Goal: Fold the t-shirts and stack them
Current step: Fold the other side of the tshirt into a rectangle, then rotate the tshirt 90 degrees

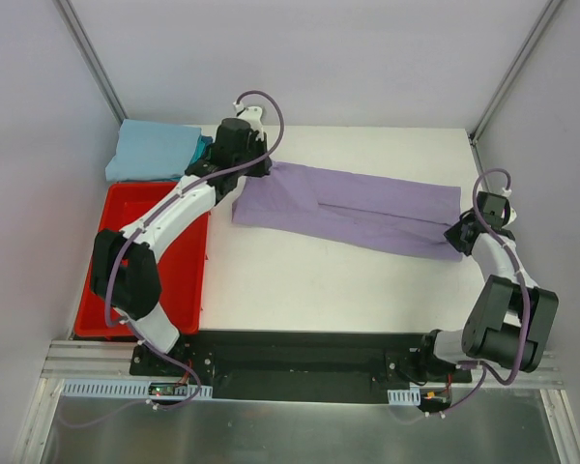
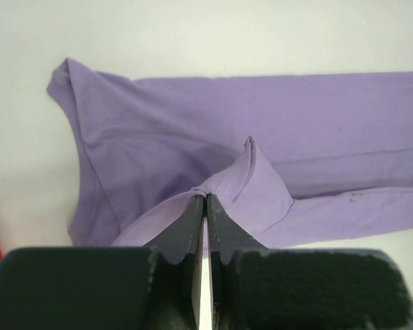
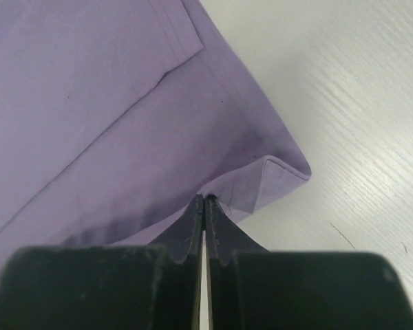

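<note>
A lavender-purple t-shirt (image 1: 353,211) lies stretched across the white table (image 1: 300,285), folded lengthwise into a long band. My left gripper (image 1: 256,166) is shut on its left end; in the left wrist view the gripper (image 2: 205,198) pinches a raised fold of the purple cloth (image 2: 193,130). My right gripper (image 1: 456,235) is shut on the shirt's right end; in the right wrist view the gripper (image 3: 204,201) pinches the cloth (image 3: 110,117) near a turned-up corner. A folded light blue t-shirt (image 1: 151,152) with a teal one (image 1: 202,148) showing at its right edge lies at the back left.
A red plastic bin (image 1: 179,266) stands at the table's left side, under the left arm. Grey walls close in the back and both sides. A black base rail (image 1: 300,367) runs along the near edge.
</note>
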